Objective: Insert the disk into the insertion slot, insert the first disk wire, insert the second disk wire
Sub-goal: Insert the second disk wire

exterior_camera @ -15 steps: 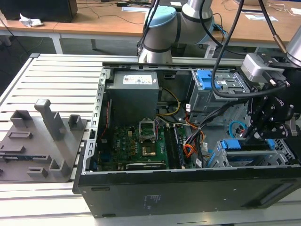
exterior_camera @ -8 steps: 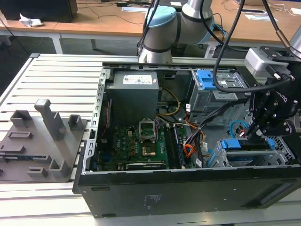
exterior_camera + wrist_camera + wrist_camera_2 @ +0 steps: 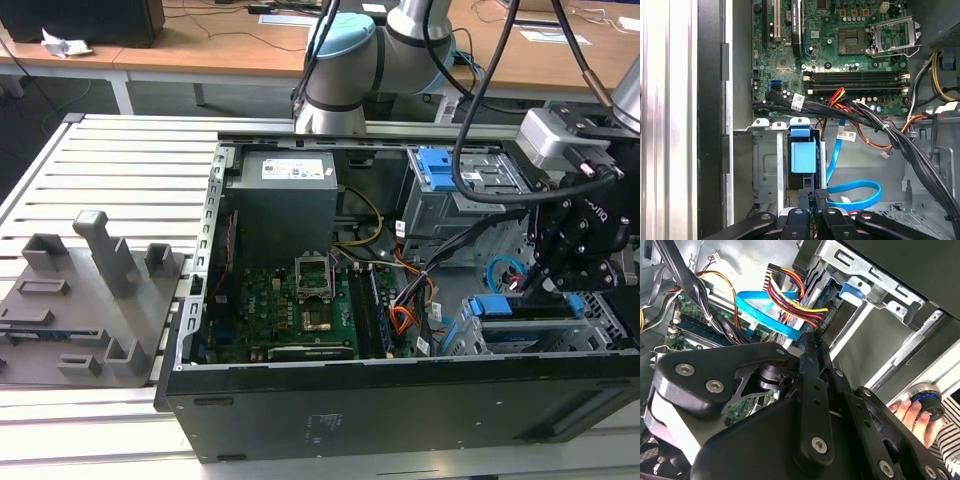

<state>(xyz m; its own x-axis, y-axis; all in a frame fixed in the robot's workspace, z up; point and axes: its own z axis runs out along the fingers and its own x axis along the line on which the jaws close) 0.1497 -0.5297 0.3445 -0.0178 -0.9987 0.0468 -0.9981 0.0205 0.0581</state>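
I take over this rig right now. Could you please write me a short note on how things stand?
Robot hand: appears shut on the end of the blue wire, right by the disk.
Disk: sits inside the insertion slot, with its blue carrier showing.
Done: the disk insertion, as far as it shows.
Left: neither wire can be seen plugged in. The coloured wire bundle lies nearby.
Note: a person's hand is just outside the case.

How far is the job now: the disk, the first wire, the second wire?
The disk already sits in the insertion slot. The gripper is close to it, beside the blue cable. Whether either wire is plugged in cannot be told.
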